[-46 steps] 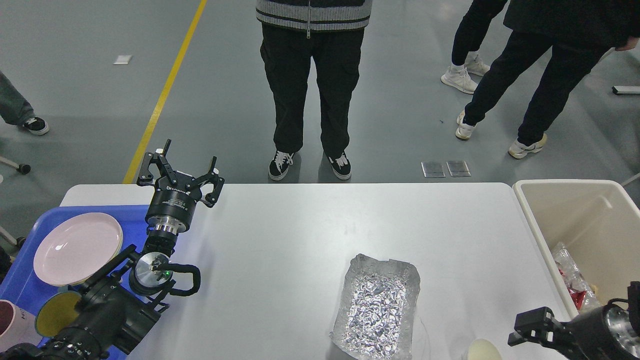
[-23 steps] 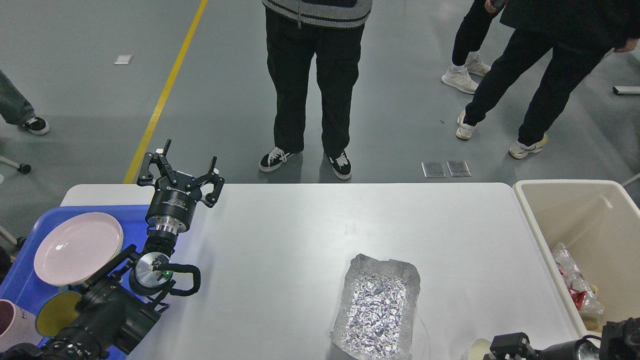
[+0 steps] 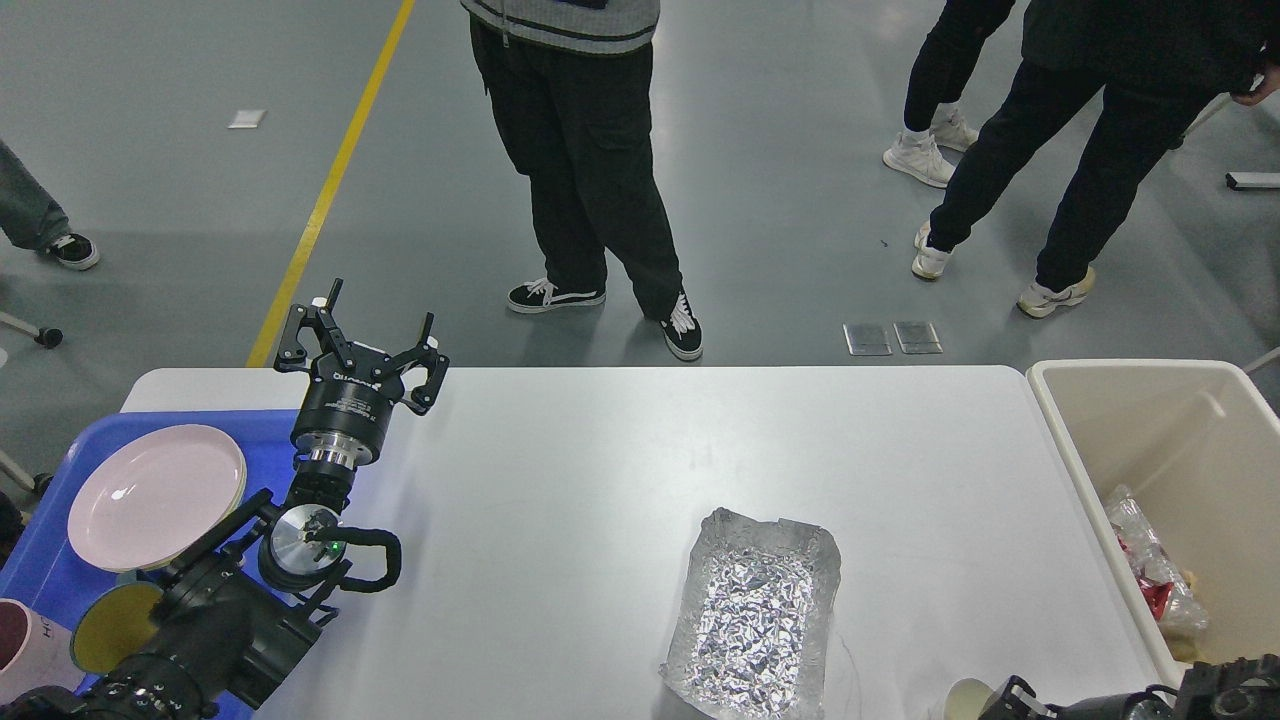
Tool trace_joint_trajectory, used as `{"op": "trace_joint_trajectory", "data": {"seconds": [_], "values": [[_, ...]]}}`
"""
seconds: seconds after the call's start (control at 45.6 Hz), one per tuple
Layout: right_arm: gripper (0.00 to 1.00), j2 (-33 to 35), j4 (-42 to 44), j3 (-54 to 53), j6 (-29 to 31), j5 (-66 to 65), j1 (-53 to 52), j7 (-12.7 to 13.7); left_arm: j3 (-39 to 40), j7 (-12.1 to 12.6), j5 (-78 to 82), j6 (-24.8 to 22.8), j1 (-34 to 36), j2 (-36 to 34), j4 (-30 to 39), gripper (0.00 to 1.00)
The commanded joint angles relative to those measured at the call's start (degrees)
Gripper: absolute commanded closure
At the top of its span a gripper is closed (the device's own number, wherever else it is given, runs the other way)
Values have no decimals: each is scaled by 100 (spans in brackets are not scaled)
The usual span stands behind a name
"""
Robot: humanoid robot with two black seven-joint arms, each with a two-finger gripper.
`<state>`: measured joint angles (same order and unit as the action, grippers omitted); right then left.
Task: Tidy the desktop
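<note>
On smooth white desktop [image 3: 600, 470], crinkled rectangular foil tray [image 3: 752, 615] lies.

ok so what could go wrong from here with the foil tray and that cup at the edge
1. The pale cup sits at the near edge of the desktop, right beside the right arm low in view; a careless move could knock it off.
2. The foil tray looks thin and crumpled, so a pinch may crush it rather than lift it.
3. The open left end effector hovers beside the blue tray holding the pink plate; a sweep could clip them.
</note>
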<state>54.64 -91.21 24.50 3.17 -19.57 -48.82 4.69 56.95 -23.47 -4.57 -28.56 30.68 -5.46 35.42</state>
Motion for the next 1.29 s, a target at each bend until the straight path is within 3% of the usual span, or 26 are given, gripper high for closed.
{"op": "trace_joint_trajectory", "data": {"seconds": [0.0, 0.46, 0.658, 0.745, 0.833, 0.899, 1.03, 1.272], "values": [[100, -6, -2, -95, -27, -3, 74, 5, 0, 0, 0, 0, 0, 1, 0, 4], [100, 73, -2, -147, 8, -3, -49, 5, 9, 0, 0, 0, 0, -8, 0, 4], [100, 477, -2, 19, 78, -47, -1278, 93, 0, 0, 0, 0, 0, 1, 0, 4], [100, 469, 7, 125, 131, -47, -2007, 224, 0, 0, 0, 0, 0, 1, 0, 4], [100, 355, 7, 423, 385, -47, -2929, 637, 0, 0, 0, 0, 0, 1, 0, 4], [100, 144, 24, 695, 614, -47, -3562, 805, 0, 0, 0, 0, 0, -8, 0, 4], [100, -567, 270, 1416, 860, -56, -4670, 831, 0, 0, 0, 0, 0, 1, 0, 4], [100, -2747, 569, 3464, 852, -38, -6455, 761, 0, 0, 0, 0, 0, 1, 0, 4]]}}
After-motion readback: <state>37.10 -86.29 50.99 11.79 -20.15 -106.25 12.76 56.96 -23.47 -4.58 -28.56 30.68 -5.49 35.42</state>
